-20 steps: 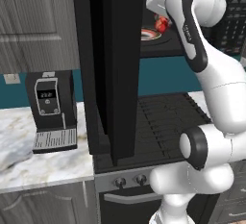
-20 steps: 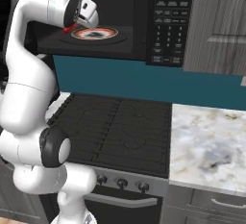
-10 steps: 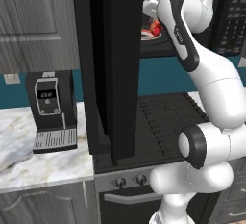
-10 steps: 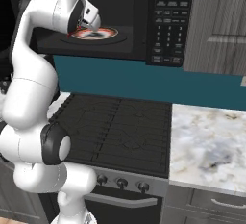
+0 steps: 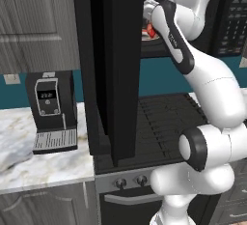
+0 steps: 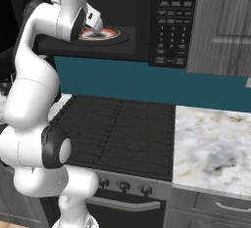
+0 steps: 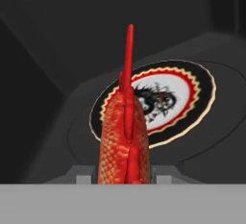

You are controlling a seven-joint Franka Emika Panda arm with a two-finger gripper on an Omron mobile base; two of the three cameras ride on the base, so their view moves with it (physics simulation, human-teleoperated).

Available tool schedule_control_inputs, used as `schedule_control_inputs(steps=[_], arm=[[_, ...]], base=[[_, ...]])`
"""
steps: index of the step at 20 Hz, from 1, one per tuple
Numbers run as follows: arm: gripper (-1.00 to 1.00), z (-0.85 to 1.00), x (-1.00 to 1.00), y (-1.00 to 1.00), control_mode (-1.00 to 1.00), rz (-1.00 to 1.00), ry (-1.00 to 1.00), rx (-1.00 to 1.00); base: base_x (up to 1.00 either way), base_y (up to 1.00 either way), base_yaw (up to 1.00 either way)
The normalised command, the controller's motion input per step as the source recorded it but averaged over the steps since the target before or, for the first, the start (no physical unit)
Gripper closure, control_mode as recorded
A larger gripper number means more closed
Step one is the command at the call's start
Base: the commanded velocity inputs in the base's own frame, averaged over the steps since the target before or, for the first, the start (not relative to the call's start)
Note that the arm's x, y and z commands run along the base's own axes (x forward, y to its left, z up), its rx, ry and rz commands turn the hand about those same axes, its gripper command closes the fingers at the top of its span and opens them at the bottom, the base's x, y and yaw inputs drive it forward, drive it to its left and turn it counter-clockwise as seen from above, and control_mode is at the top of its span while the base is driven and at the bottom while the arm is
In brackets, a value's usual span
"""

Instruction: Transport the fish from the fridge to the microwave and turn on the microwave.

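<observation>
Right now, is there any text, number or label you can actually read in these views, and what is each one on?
Coffee machine display: pale digits, too blurred to read.
Microwave red display at the top of its panel: glowing digits, cut off and blurred, unreadable.
Microwave keypad: rows of buttons with pale marks, too small to read.
Plate: a dark drawn motif, no lettering.
Nothing can be quoted with confidence.

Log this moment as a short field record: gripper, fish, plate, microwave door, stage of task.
gripper: gripper shut on the fish, reaching into the microwave cavity
fish: fish red-orange, held above and just short of the plate
plate: plate white-centred with a red ring and a black rim, lying flat on the microwave floor
microwave: microwave door swung wide open; keypad at its right
stage: fish not yet released; microwave not yet started
</observation>
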Motion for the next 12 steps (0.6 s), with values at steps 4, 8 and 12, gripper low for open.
schedule_control_inputs(steps=[4,8,12], arm=[[1.00,-0.01,0.24,0.00,-1.00,0.00,0.00,0.00],[1.00,0.00,0.22,0.00,-1.00,0.00,0.00,0.00],[1.00,0.00,0.24,0.00,-1.00,0.00,0.00,0.00]], base=[[0.00,0.00,0.00],[0.00,0.00,0.00],[0.00,0.00,0.00]])
